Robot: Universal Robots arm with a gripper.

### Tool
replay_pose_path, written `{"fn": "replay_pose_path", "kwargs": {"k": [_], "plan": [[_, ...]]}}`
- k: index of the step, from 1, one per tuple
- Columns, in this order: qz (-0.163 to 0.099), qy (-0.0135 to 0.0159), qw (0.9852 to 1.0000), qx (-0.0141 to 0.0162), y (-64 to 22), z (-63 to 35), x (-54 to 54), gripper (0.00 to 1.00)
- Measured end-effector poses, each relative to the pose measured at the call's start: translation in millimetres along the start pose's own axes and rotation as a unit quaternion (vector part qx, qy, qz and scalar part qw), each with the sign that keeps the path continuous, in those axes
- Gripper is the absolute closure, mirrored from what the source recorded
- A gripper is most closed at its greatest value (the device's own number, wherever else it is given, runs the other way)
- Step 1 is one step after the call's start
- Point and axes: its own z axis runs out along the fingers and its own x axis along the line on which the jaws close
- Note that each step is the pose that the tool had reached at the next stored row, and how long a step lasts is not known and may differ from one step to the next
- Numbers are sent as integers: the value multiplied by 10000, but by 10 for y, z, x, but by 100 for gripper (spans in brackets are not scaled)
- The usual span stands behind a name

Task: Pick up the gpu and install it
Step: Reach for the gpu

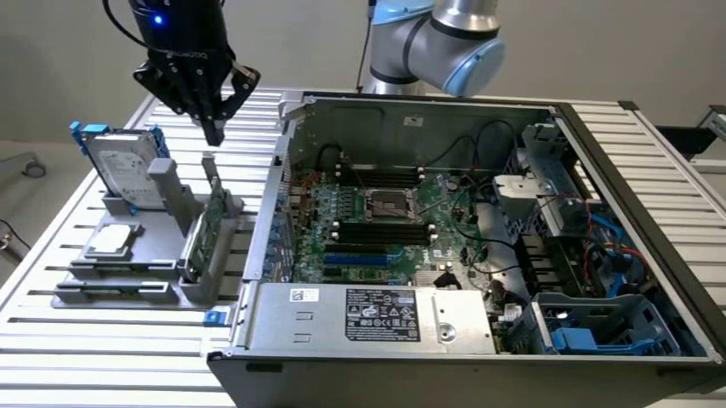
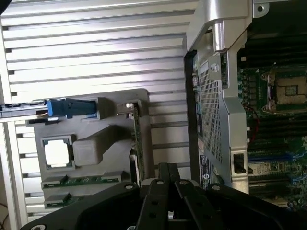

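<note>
Grey holder [image 1: 136, 293] holds the gpu [image 1: 202, 234] upright, the hand [image 1: 213, 134] above pressed together, empty.

Plain pale wall [image 1: 68, 51] running behind table's far edge, bare, evenly lit. Slatted aluminium table [image 1: 114, 357] stretching across whole scene, slats running side to side in exterior view. Soft light glaring off bare slats, washing them near white in wrist view. Grey floor [image 1: 20, 195] showing past table's edge at exterior view's left. Small castor [image 1: 34, 168] standing on it, dark cable [image 1: 7, 242] curving nearby. Dark fitting [image 1: 684, 138] sticking out beyond table's far corner at exterior view's right, too cut off for telling more.
</note>
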Motion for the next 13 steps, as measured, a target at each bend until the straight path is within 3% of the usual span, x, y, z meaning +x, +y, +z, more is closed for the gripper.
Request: {"fn": "replay_pose_path", "kwargs": {"k": [5,13], "plan": [[-86,6,10000,36,-9,32,96,89],[-247,8,9996,131,-19,61,202,89]]}}
